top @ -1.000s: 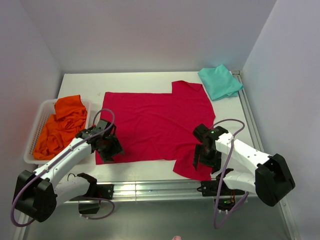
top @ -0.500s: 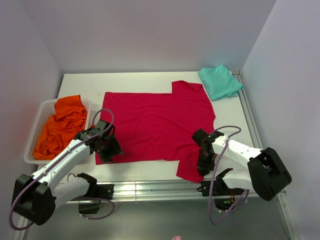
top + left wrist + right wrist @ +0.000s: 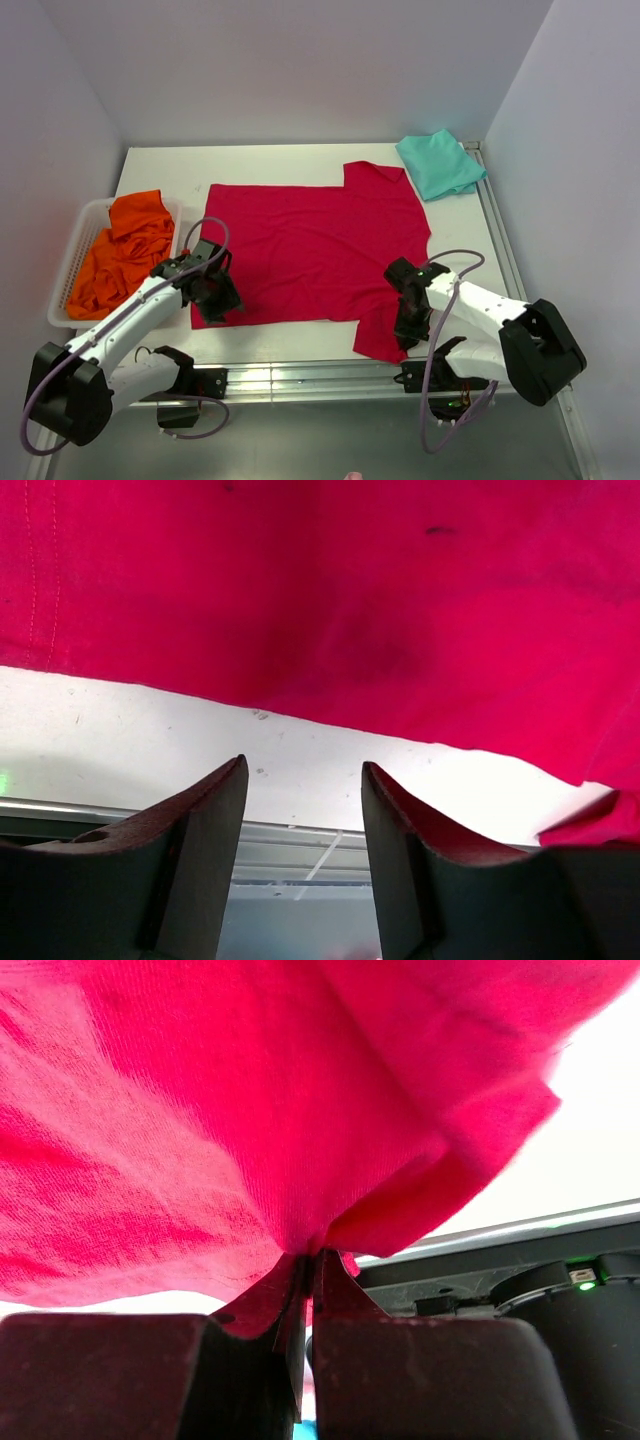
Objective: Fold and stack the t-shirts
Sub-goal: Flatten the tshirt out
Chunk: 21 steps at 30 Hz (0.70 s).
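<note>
Matt knit cloth, crimson t-shirt [image 3: 310,250]; smooth matt white table [image 3: 280,165]; slatted white plastic basket [image 3: 66,268].

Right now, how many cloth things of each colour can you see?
red shirt: 1
teal shirt: 1
orange pile: 1, though I can't tell how many pieces are in it
Total: 3
</note>
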### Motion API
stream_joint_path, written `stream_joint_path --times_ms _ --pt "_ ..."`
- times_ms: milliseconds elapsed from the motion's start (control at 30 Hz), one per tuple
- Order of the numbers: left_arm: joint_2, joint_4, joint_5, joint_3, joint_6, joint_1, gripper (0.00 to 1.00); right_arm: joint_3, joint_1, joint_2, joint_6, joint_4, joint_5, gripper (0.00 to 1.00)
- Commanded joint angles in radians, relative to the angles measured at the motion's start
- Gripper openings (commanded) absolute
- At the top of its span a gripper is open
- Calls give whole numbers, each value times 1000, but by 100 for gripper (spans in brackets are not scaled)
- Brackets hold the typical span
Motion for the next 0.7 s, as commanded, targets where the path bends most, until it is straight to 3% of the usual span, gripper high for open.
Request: stream_joint_path --times_ms 0,400,667 --pt "26 17 -20 16 -12 -4 55 25 5 -31 9 40 113 0" --pt "90 -14 -79 -7 -82 -4 55 57 5 -72 2 6 143 0" --pt "130 21 -110 -39 -170 -4 62 78 7 -71 -14 -3 141 0"
